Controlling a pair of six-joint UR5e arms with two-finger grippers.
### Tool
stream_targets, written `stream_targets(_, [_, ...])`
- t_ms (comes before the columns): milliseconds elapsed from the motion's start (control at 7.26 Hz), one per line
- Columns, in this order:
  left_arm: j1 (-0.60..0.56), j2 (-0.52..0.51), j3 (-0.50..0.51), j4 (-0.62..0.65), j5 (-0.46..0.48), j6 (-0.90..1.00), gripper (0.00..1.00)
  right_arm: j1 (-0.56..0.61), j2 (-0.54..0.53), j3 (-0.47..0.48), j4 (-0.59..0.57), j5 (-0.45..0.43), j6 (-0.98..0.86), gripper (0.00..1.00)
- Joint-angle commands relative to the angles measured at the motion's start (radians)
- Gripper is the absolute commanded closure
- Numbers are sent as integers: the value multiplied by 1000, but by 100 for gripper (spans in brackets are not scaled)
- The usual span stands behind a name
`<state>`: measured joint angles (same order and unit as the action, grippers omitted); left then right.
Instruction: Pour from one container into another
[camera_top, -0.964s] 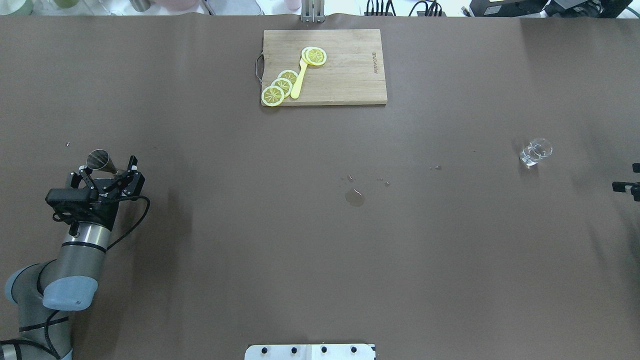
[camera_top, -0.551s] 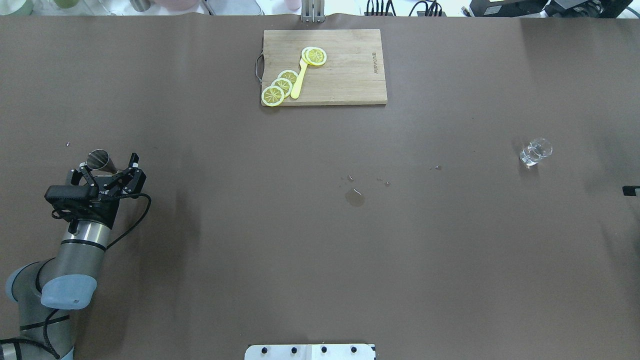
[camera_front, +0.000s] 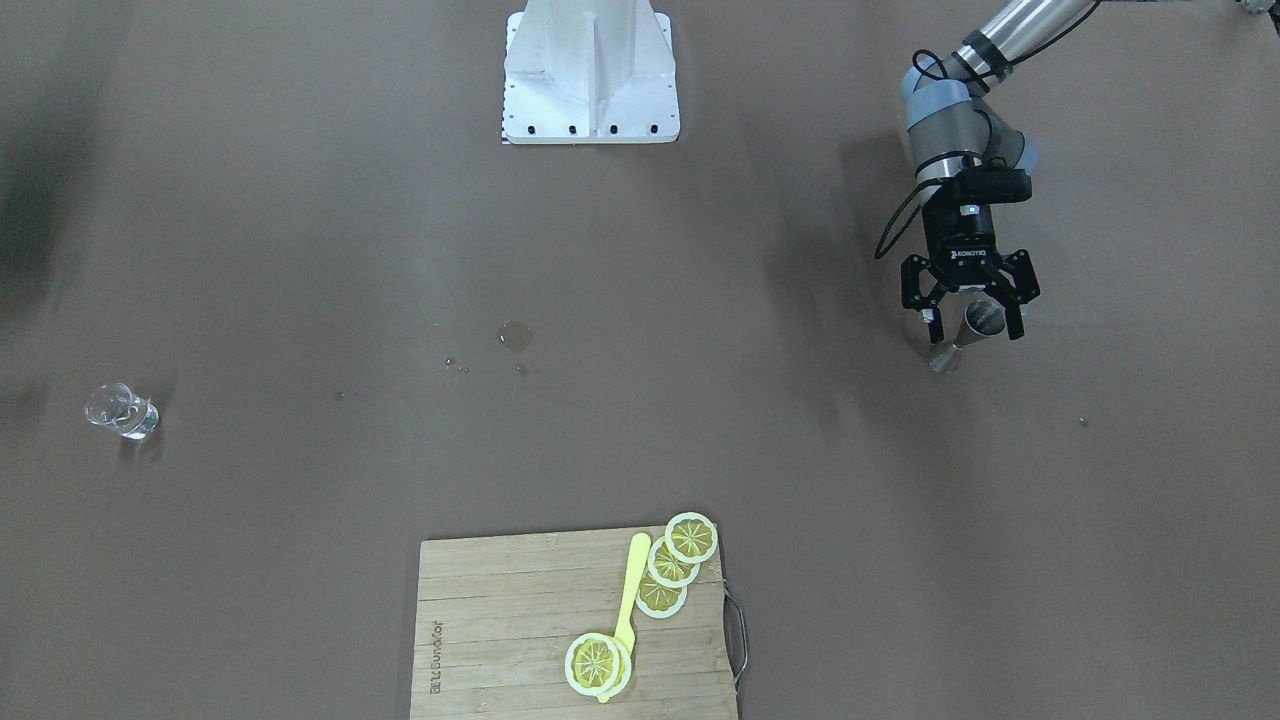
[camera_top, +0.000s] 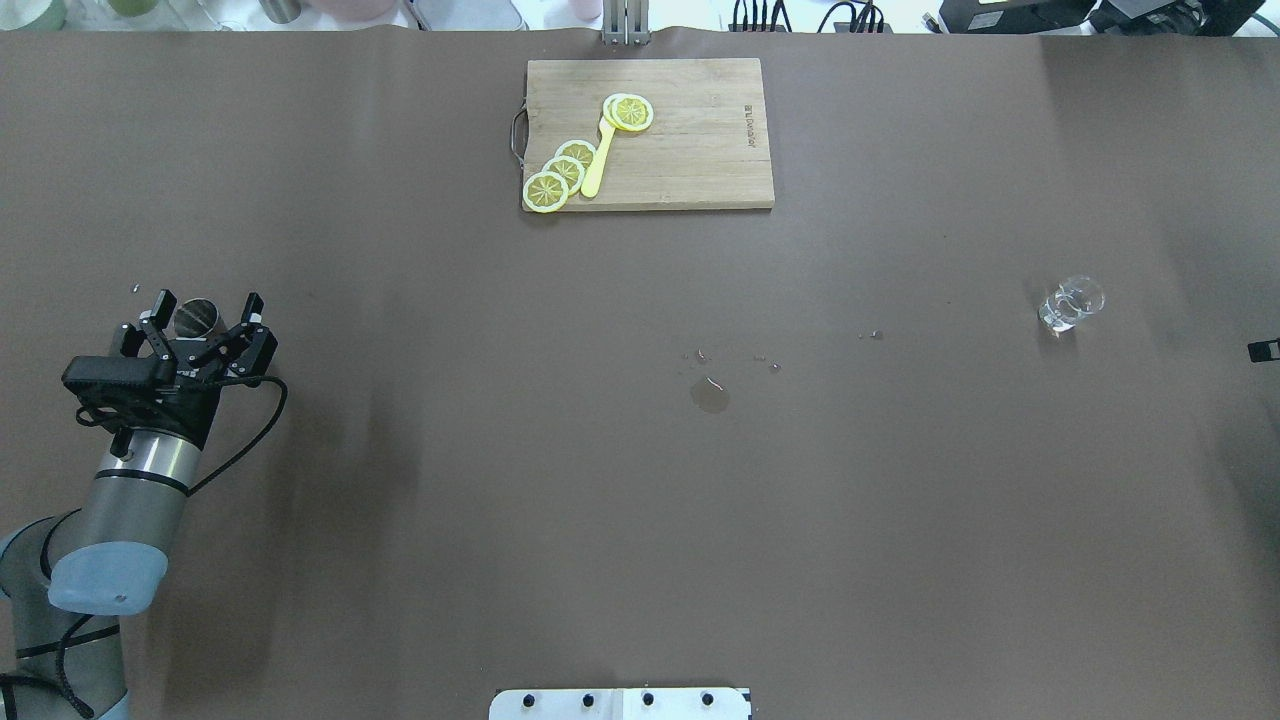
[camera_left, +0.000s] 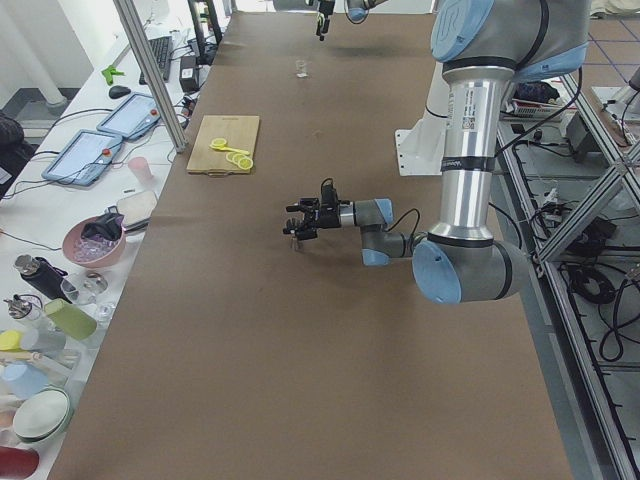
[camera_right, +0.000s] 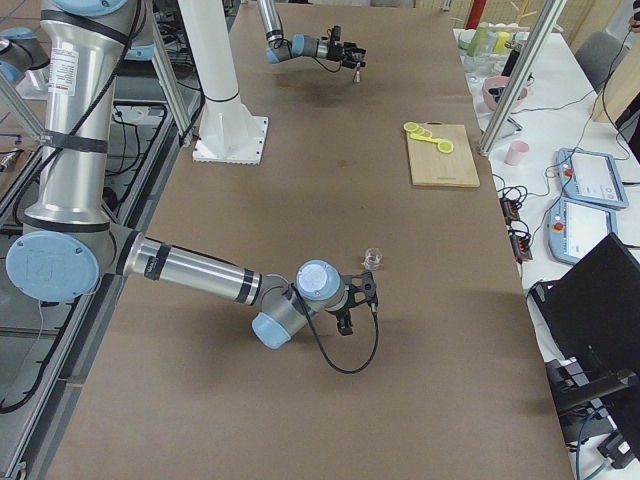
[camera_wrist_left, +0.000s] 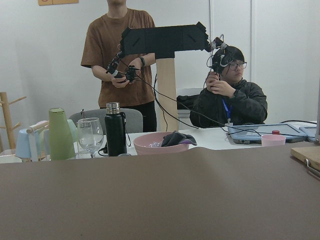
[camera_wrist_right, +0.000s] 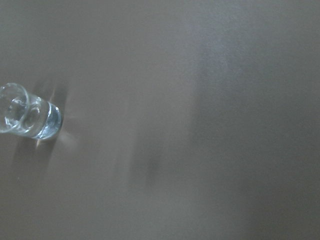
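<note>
On the left of the overhead view, the left gripper (camera_top: 205, 301) stood spread wide around the upright jigger (camera_top: 197, 318). Far right sat the glass cup (camera_top: 1070, 305), its contents unclear. I couldn't tell the right gripper's (camera_right: 357, 304) state.

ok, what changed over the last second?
The left gripper opened slightly wider around the jigger, which now stands between its open jaws; the wrist shifted left in the overhead view. The right gripper slid nearly off that view's right edge. Glass cup, cutting board and spill stayed put.
</note>
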<state>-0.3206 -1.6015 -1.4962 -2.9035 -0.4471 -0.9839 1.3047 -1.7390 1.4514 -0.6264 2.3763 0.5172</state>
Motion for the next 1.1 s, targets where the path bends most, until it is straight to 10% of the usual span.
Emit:
stream_targets(0, [-3,54,-83,0,-27,17,2,42,-19,144,-342,8,0,0])
stream_targets(413, [-60,63,-217,13,-288,50,2,113,8,291,-866,20,-2,0])
stream_targets(964, [-191,52,-291,162,-689,51,2,177,-33,305,-935,0,-439,0])
